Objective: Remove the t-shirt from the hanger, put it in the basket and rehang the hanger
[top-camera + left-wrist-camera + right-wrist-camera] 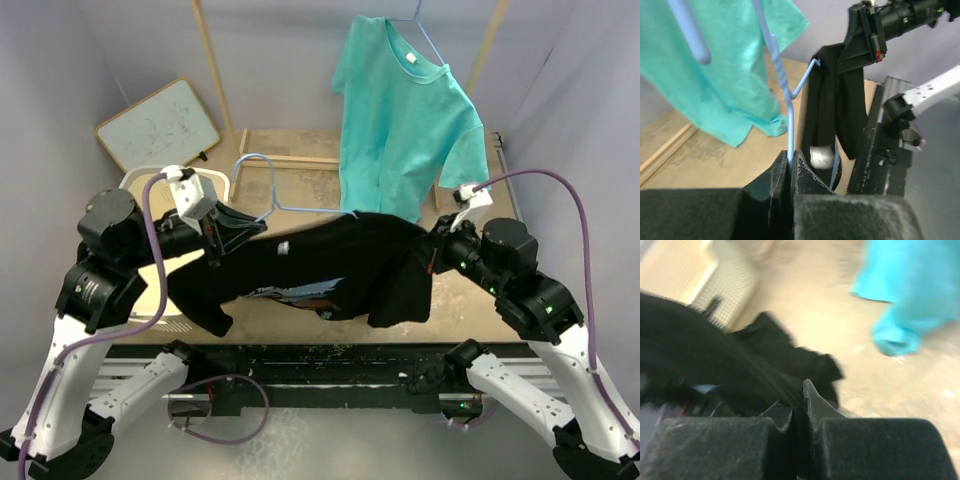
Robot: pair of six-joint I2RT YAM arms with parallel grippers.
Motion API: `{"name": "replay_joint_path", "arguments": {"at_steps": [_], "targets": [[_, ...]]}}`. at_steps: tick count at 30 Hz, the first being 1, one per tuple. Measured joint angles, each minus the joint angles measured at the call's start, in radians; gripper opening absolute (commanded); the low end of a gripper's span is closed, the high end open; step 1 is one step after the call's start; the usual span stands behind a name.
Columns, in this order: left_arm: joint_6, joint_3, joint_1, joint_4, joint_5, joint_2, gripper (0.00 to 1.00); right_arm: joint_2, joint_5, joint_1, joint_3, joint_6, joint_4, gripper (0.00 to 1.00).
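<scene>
Much of the hanger (pixel 790 130) is hidden under the shirt (pixel 330 260); the hanger is pinched by the left pincer (pixel 791 165), the shirt by the right pincer (pixel 799 405).

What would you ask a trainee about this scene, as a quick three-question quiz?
1. True or false: the left hand is shut on the thin light-blue wire hanger.
2. What does the right hand pinch? A the white plastic basket; B the black fabric t-shirt; C the whiteboard.
3. Fill in: the short-sleeved t-shirt hanging at the back is ____ in colour.

Key: 1 true; 2 B; 3 teal.
</scene>
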Motion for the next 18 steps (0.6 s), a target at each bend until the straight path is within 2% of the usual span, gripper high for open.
{"name": "replay_joint_path", "arguments": {"at_steps": [3, 7, 11, 15, 16, 17, 18], "targets": [[0.012, 0.011, 0.014, -0.033, -0.071, -0.043, 0.00, -0.007, 0.238, -0.023, 0.000, 0.056, -0.064, 0.00], [0.023, 0.033, 0.013, -0.069, -0.120, -0.078, 0.00, -0.014, 0.388, -0.020, 0.000, 0.119, -0.102, 0.00], [0.029, 0.039, 0.013, -0.079, -0.172, -0.097, 0.00, -0.010, 0.432, -0.019, 0.001, 0.149, -0.111, 0.00], [0.019, 0.039, 0.013, -0.072, -0.203, -0.105, 0.00, 0.001, 0.349, -0.020, -0.029, 0.140, -0.071, 0.00], [0.016, 0.039, 0.013, -0.064, -0.204, -0.105, 0.00, 0.001, 0.311, -0.021, -0.045, 0.129, -0.051, 0.02], [0.010, 0.039, 0.013, -0.056, -0.203, -0.104, 0.00, 0.001, 0.264, -0.021, -0.060, 0.116, -0.030, 0.13], [0.006, 0.039, 0.013, -0.045, -0.202, -0.101, 0.00, 0.002, 0.222, -0.022, -0.069, 0.105, -0.016, 0.28]]}}
